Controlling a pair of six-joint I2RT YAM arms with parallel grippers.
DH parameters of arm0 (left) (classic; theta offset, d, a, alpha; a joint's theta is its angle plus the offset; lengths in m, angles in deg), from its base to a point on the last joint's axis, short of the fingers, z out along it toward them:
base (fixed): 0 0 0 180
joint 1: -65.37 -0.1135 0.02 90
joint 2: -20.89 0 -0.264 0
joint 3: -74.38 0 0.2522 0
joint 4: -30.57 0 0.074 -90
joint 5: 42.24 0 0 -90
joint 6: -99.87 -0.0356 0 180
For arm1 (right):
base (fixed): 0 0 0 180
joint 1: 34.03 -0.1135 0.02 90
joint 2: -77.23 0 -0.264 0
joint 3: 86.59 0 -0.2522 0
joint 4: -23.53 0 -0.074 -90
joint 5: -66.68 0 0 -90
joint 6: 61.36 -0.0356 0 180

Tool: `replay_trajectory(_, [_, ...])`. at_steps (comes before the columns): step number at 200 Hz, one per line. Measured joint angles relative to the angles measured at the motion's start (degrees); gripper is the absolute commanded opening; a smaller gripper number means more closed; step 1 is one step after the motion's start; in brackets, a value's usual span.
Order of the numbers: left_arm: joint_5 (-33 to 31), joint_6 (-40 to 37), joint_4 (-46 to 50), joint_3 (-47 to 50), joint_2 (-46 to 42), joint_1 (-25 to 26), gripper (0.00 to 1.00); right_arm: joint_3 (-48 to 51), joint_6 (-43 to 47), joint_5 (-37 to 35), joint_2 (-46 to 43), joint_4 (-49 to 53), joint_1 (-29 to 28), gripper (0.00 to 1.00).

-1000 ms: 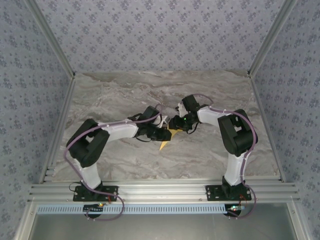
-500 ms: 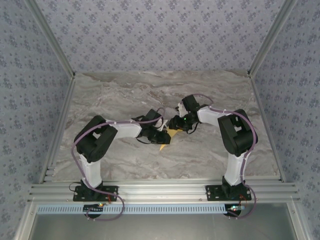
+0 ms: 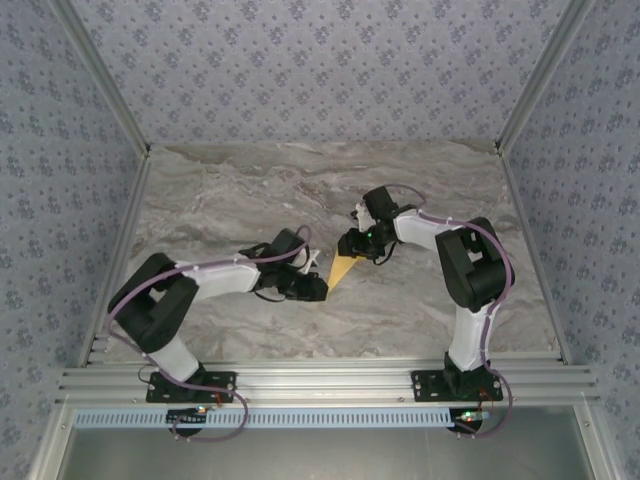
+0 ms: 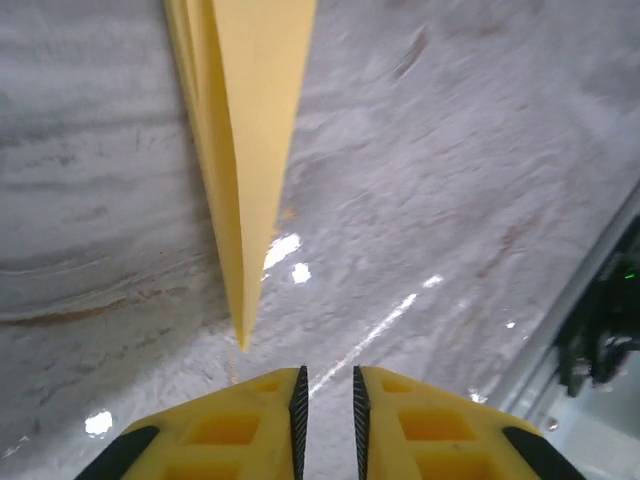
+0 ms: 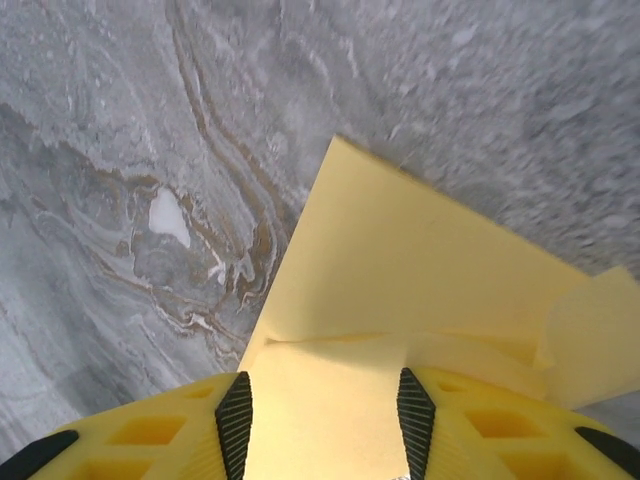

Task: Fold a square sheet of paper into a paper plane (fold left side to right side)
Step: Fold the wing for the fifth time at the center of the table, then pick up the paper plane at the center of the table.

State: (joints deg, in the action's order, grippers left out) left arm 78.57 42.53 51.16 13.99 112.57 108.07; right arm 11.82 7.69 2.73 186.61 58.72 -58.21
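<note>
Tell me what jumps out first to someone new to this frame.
The bright yellow-orange folded paper, a slim pointed dart lying mid-table on grey marble. The right hand straddles its wide end, paper between its fingers. The left hand sits just off the sharp tip, fingers nearly together with nothing between them.
</note>
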Motion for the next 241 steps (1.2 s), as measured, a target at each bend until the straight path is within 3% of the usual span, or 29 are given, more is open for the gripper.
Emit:
replay_trajectory(50, [-5.6,2.0,0.3,2.6,-16.4,-3.3,0.36,-2.3,0.3,-10.1,-8.3,3.8,-1.5,0.70])
replay_trajectory(85, [-13.4,2.8,2.5,4.8,-22.5,-3.5,0.40,-2.3,-7.2,-22.3,-15.1,6.8,-9.0,0.77])
replay_trajectory(123, [-17.9,3.4,4.2,6.9,-24.5,-3.5,0.41,-4.1,-18.2,-30.8,-9.6,11.4,-16.9,0.79])
replay_trajectory(160, [-19.1,3.9,4.2,8.4,-25.0,-3.6,0.41,-5.2,-24.4,-35.6,-3.5,14.8,-18.6,0.76])
replay_trajectory(193, [-20.0,3.9,5.0,8.9,-26.0,-3.6,0.41,-5.2,-27.5,-37.7,-3.0,16.1,-18.6,0.53])
replay_trajectory(241, [-21.1,3.9,5.9,8.9,-26.4,-3.6,0.41,-5.1,-28.3,-37.7,-3.7,16.7,-19.1,0.08])
